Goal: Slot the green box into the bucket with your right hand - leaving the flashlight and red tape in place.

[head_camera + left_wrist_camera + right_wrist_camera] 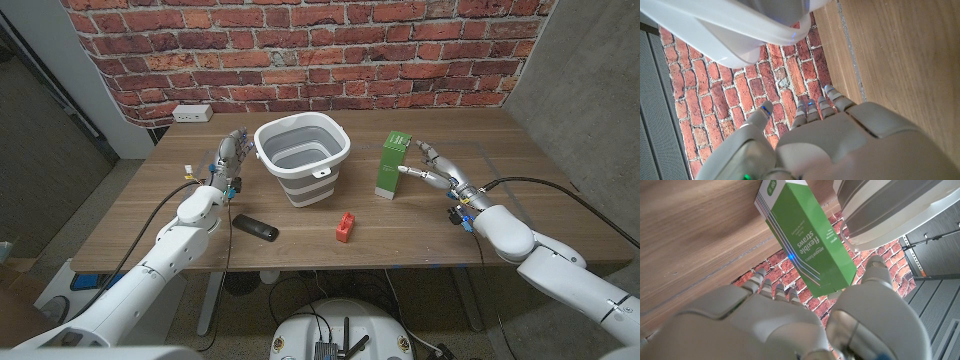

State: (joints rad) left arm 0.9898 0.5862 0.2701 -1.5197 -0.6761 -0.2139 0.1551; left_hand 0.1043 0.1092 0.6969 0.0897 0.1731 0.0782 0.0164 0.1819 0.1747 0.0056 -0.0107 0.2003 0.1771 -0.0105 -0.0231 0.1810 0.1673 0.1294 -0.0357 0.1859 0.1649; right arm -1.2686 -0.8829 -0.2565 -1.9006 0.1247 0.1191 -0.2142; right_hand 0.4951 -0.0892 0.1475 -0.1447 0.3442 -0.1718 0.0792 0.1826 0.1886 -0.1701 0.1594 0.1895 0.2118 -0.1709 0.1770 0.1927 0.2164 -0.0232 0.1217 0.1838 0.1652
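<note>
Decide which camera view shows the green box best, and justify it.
The right wrist view: the green box is large, its label readable. The head view shows the box small but upright beside the bucket. The left wrist view offers nothing of it.

Right hand (437,168) reaches forward, fingers spread (thumb apart from the rest), holding nothing; left hand (229,158) raised, fingers extended together.

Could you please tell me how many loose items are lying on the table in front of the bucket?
2: a black flashlight toward the left hand, and a red tape nearer the middle.
</note>
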